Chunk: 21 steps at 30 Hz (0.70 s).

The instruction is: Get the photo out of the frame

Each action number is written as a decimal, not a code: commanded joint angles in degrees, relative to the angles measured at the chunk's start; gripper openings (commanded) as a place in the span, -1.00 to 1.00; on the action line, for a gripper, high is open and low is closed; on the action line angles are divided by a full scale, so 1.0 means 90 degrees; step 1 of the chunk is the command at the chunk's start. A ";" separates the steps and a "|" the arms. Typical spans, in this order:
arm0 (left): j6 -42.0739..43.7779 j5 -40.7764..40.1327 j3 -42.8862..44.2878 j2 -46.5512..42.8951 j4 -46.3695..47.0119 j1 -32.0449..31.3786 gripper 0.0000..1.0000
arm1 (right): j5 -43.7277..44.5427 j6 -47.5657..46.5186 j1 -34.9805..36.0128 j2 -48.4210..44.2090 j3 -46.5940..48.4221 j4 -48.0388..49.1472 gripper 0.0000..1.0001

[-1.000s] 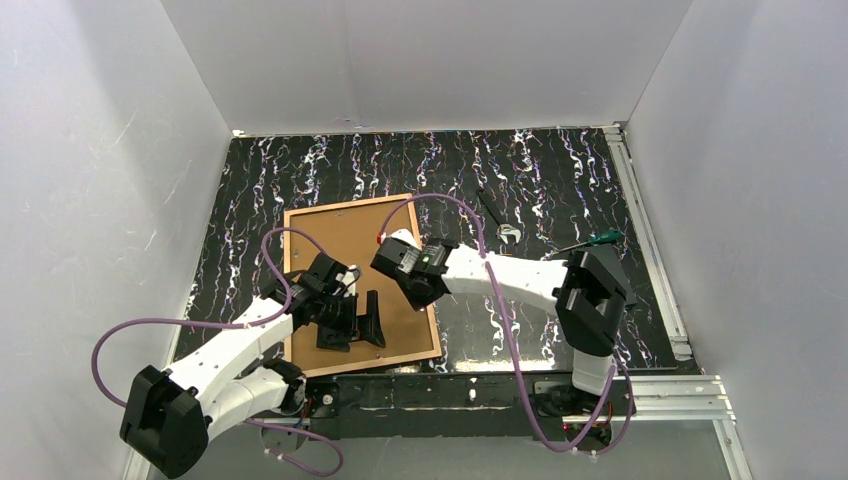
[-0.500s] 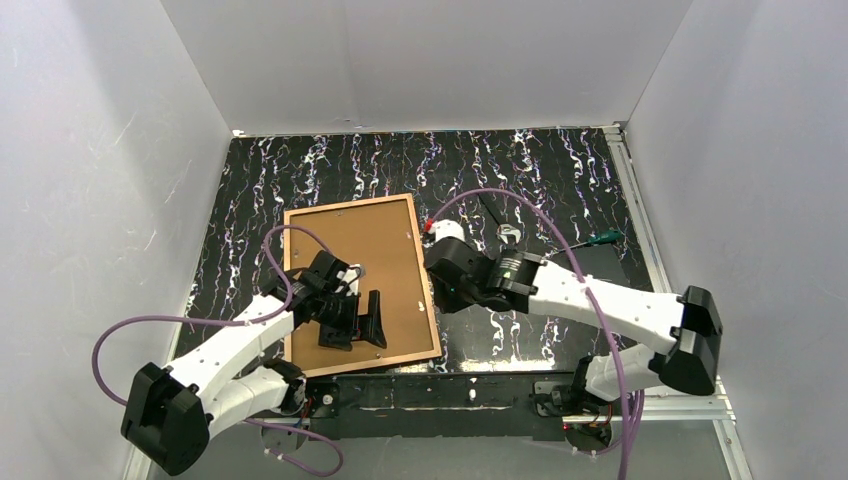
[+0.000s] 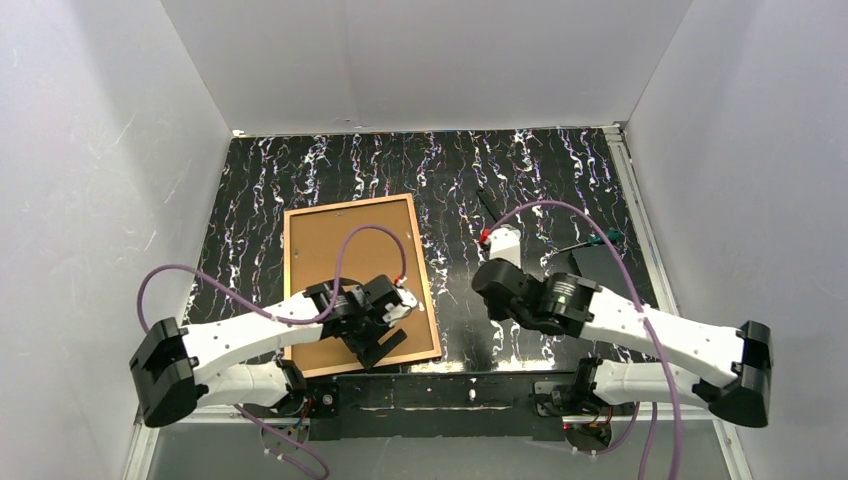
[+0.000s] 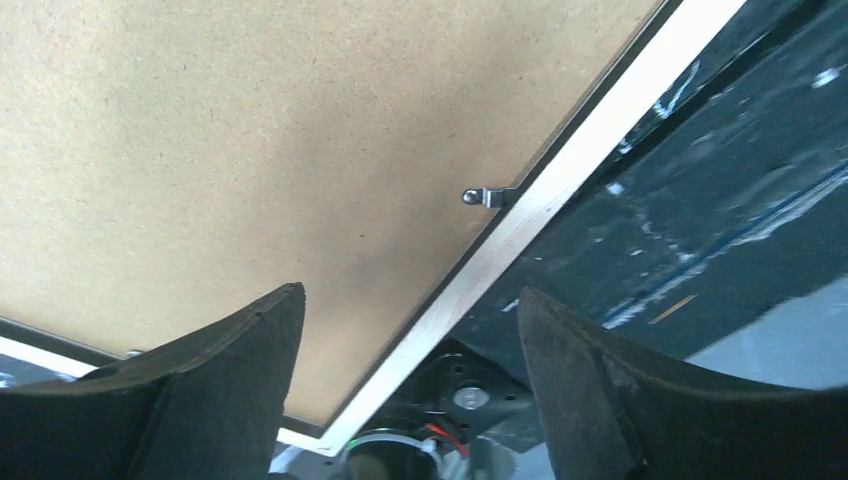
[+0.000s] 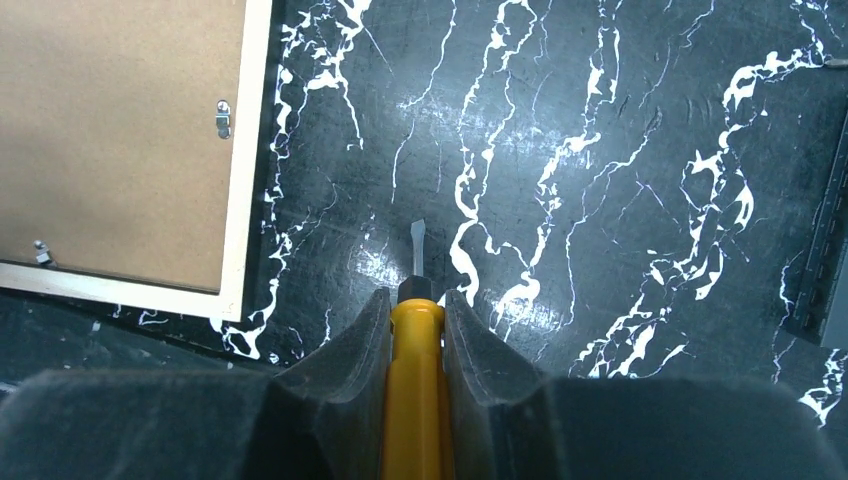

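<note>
The frame (image 3: 421,245) lies face down on the black marbled table, its pale rim (image 4: 520,215) uppermost. Of the photo, only the brown fibreboard back (image 3: 345,265) shows inside it. A small metal clip (image 4: 487,197) reaches from the rim onto the board. My left gripper (image 3: 383,343) hovers open over the frame's near right corner, and in the left wrist view the gripper (image 4: 410,295) straddles the rim with nothing between its fingers. My right gripper (image 5: 417,300) is shut on a yellow-handled screwdriver (image 5: 415,390). The screwdriver's blade (image 5: 417,245) points at bare table just right of the frame.
A wrench (image 3: 497,218), a green-handled tool (image 3: 592,239) and a flat black box (image 3: 598,265) lie at the back right. A metal rail (image 3: 650,250) runs along the table's right side. White walls enclose the table on three sides.
My left gripper swung right, from the near middle of the board to its near right corner, and its jaws narrowed a little. My right arm drew back off the frame to the right, screwdriver still held.
</note>
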 commanded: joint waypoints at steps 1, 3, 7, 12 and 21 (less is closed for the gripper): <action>0.0605 -0.1188 -0.0141 0.0452 -0.0492 -0.0591 0.46 | 0.0196 0.0262 -0.0020 -0.0700 -0.0406 0.0576 -0.97; 0.0510 -0.1425 -0.0167 0.0625 -0.0417 -0.0819 0.42 | 0.0132 0.0307 -0.0027 -0.0873 -0.0553 0.0614 -0.97; -0.0005 -0.1522 -0.0171 0.0764 -0.0471 -0.1016 0.30 | 0.0125 0.0361 -0.0024 -0.1214 -0.0737 0.0505 -0.97; -0.0789 -0.1704 -0.0165 0.0952 -0.0735 -0.1093 0.22 | 0.0018 0.0397 -0.0018 -0.1600 -0.0902 0.0585 -0.97; -0.1626 -0.1803 -0.0398 0.0970 -0.0803 -0.1493 0.49 | -0.0272 0.0578 -0.0025 -0.1672 -0.1049 0.0787 -0.97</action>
